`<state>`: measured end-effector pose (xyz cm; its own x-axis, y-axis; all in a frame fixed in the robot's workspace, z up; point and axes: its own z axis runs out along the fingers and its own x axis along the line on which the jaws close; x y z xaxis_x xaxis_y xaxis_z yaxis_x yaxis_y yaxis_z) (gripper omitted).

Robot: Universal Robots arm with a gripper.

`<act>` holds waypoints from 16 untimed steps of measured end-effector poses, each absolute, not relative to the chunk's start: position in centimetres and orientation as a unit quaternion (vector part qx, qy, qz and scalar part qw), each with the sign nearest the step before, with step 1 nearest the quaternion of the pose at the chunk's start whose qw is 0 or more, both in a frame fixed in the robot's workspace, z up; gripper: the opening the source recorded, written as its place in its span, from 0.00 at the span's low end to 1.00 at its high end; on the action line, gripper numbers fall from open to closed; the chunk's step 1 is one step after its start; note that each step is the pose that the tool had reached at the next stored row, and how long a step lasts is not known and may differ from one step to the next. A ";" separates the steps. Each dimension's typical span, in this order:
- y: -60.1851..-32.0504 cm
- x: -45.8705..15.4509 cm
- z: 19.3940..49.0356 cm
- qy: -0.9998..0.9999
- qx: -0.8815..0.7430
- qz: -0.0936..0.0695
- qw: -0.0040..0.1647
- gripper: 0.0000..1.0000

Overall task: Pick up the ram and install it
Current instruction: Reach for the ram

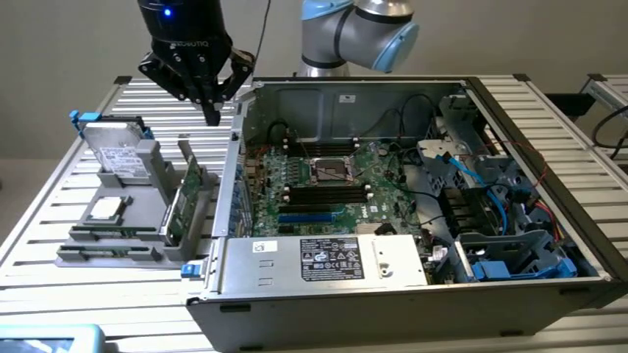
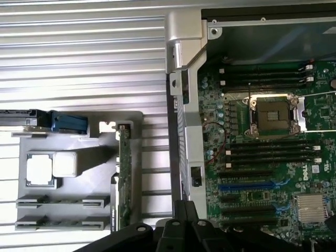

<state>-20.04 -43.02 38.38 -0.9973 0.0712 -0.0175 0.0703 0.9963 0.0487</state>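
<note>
Here the end effector (image 1: 211, 115) hangs closed, empty; wrist view shows the ram (image 2: 124, 178) edge-on.

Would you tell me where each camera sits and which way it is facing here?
Exterior view: off the arm, raised, angled down over the table and open computer case; the arm and claw show.
Wrist view: on the wrist, facing straight down past the claw at the grey holder and motherboard.
Shared: the ram standing in the holder, the motherboard, the claw.
</note>
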 end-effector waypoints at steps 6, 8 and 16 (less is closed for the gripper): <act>-43.9 -21.4 37.7 0.999 0.035 0.024 0.010 0.11; -44.2 -21.9 37.5 0.999 0.035 0.024 0.010 0.11; -45.7 -24.2 36.5 0.999 0.035 0.024 0.010 0.11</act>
